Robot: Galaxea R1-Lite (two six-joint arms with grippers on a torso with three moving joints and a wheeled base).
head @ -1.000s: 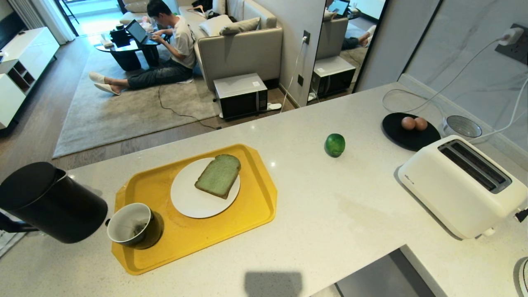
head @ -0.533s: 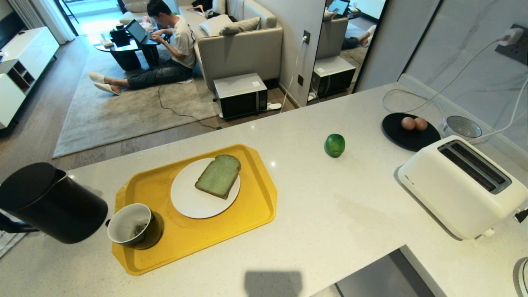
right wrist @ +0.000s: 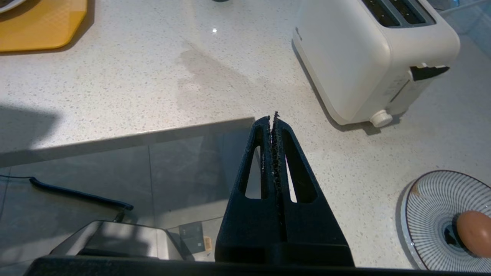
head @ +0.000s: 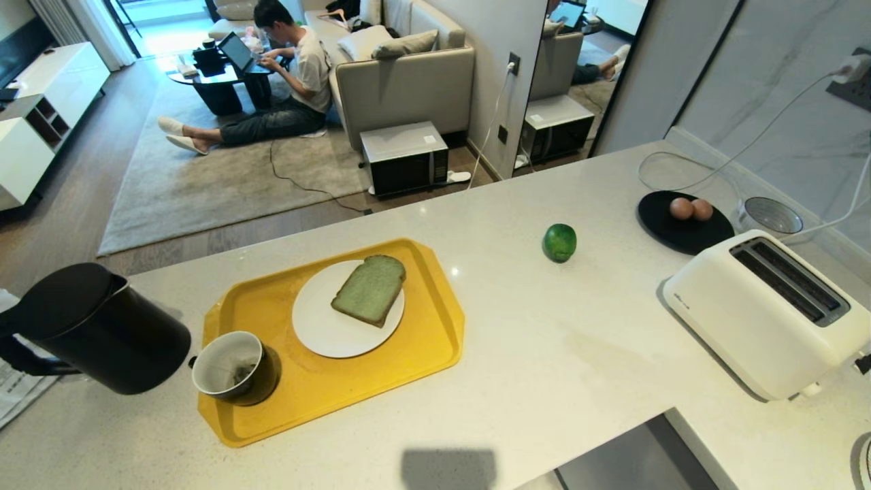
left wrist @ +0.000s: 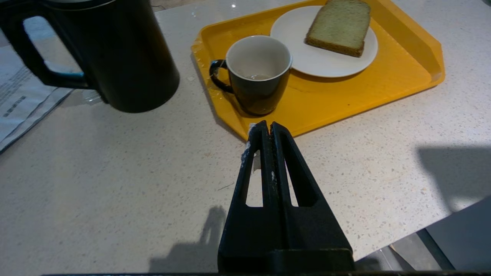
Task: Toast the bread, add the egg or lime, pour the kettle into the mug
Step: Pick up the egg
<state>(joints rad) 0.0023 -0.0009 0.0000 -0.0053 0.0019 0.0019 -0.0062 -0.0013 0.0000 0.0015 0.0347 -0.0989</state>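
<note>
Fingers of the left gripper: pressed fully together, nothing between them, tips poised over the counter just short of the near edge of the yellow tray.
Kettle: black, upright on the counter, beyond the left fingertips and off to their left, handle turned outward, just beside the tray.
Mug: dark outside, white inside, standing in the tray's near corner directly ahead of the left fingertips and close to them; tea bag visible inside from the head view.
White plate: on the tray, past the mug and to its right.
Bread: pale green slice lying flat on that plate.
Lime: alone on the counter, well apart from both grippers, between tray and toaster.
Black plate: beyond the toaster, bearing two eggs touching each other.
Fingers of the right gripper: closed tight, empty, tips over the counter's inner edge.
Toaster: white, slots empty, ahead of the right fingertips and to their right.
Striped plate: near the right gripper's right side, carrying the egg.
</note>
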